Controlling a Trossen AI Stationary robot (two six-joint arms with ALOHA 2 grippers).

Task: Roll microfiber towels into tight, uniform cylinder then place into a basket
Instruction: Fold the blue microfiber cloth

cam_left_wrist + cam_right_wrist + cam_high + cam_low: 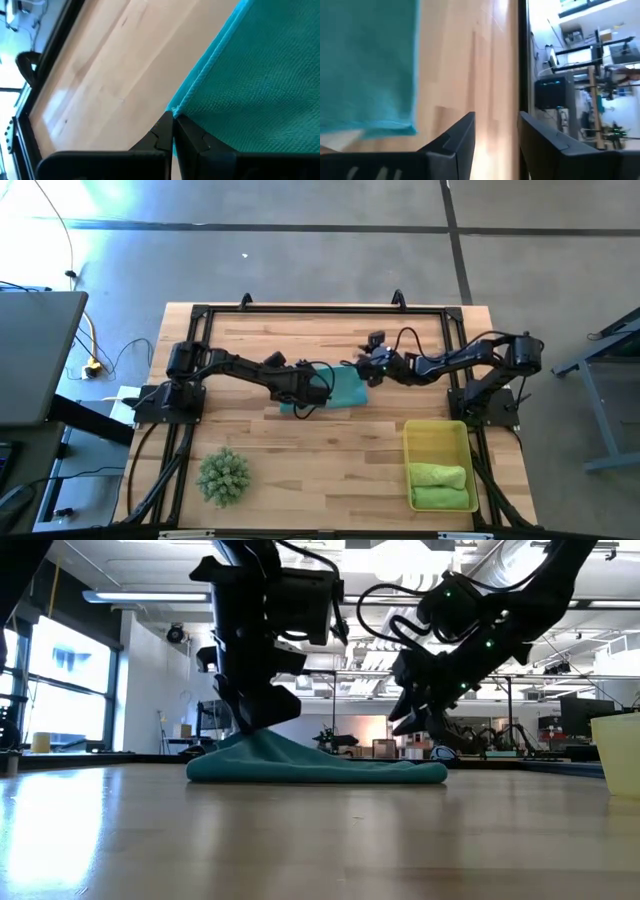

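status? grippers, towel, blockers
Left gripper shut on flat teal microfiber towel edge. Right gripper open, off the cloth. Two green rolls in yellow plastic basket. Nothing blocking.

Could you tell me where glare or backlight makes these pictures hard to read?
High view: bright glare washes the floor at top left. Low view: both arms are backlit silhouettes above the teal towel, with sheen on the table. Right wrist view: a bright streak runs along the wood.
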